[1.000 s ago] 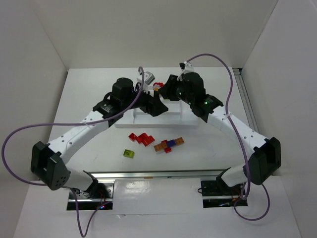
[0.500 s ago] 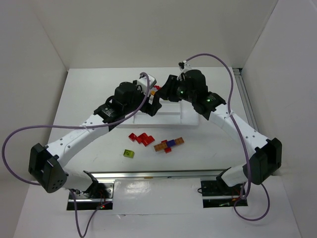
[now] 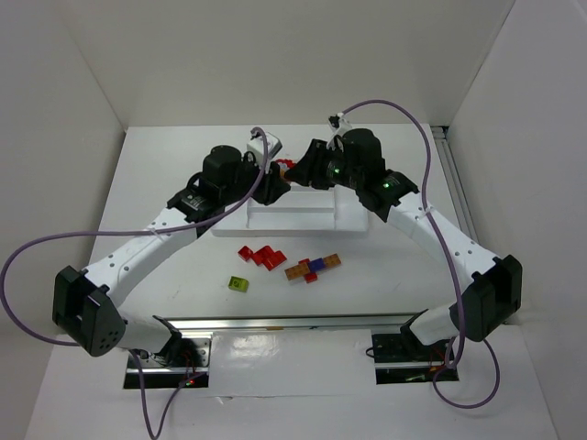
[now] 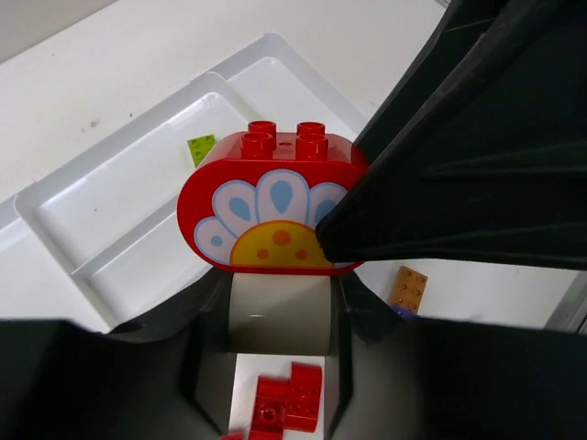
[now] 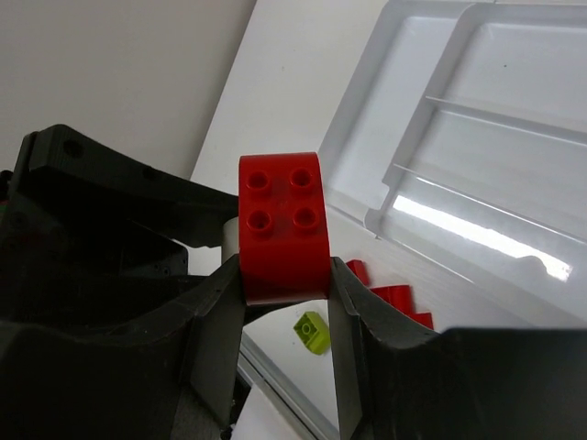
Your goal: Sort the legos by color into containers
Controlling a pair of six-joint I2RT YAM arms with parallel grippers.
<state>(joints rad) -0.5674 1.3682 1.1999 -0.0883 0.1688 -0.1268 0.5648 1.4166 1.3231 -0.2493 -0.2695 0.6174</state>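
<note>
The right jaws (image 5: 282, 269) are closed on a red brick (image 5: 282, 225). One grey finger (image 5: 218, 339) presses each side, at 9 and 3 o'clock of the brick in the right wrist view. The brick is held off the table (image 3: 174, 275), with only its lower part between the fingers.

It is glossy red, with four round studs in a square and a rounded end. The left wrist view shows a printed flower on its broad face: white and light-blue petals fan over a yellow half-disc with orange dots.

The left jaws (image 4: 280, 298) reach the brick from 6 o'clock in the left wrist view. A pale grey rounded piece (image 4: 280, 316) sits between their dark fingers, just under the brick. They are closed on something.

From above, both jaws meet near the 12 o'clock edge of the white tray (image 3: 303, 220). A lime green piece (image 4: 202, 148) lies in one tray compartment.

On the table at 6 o'clock of the tray lie the following:
- a cluster of red bricks (image 3: 260, 256)
- a row of orange-brown and blue bricks (image 3: 313, 267)
- a lime green brick (image 3: 238, 284), at 7 o'clock
</note>
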